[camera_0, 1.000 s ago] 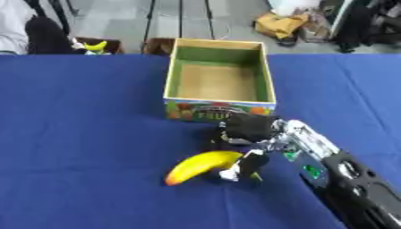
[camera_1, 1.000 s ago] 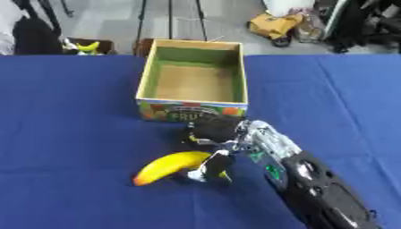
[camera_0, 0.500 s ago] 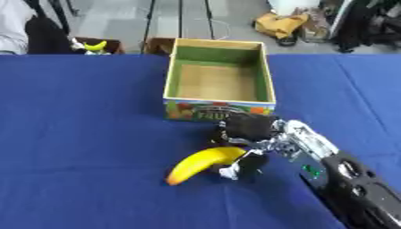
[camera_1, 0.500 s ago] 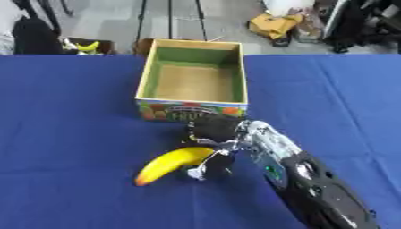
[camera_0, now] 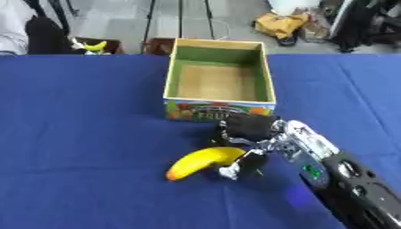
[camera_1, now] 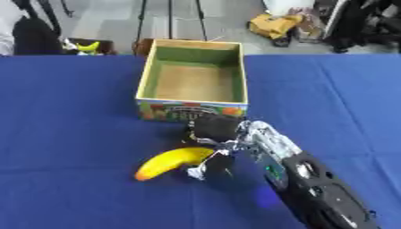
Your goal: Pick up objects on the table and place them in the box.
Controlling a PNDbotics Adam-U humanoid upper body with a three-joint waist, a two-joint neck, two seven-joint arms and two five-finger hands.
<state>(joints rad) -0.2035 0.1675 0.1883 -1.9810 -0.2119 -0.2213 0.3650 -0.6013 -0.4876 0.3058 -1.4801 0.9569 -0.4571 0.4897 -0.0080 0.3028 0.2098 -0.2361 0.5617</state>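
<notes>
Right robot hand (camera_0: pixel 249 142) curled round banana (camera_0: pixel 200 161) end; box (camera_0: pixel 219 108) just beyond.

1. Surface (camera_0: pixel 86 116): uniform deep blue cloth.
2. Banana (camera_0: pixel 202 160): bright yellow, shading to orange at its lower left tip.
3. Box (camera_0: pixel 270 85): pale tan rim and floor, green inner walls, front panel printed with multicoloured fruit pictures and dark lettering.
4. Right robot hand (camera_0: pixel 252 134): black with silver joints; its forearm casing is black with a small green mark.
</notes>
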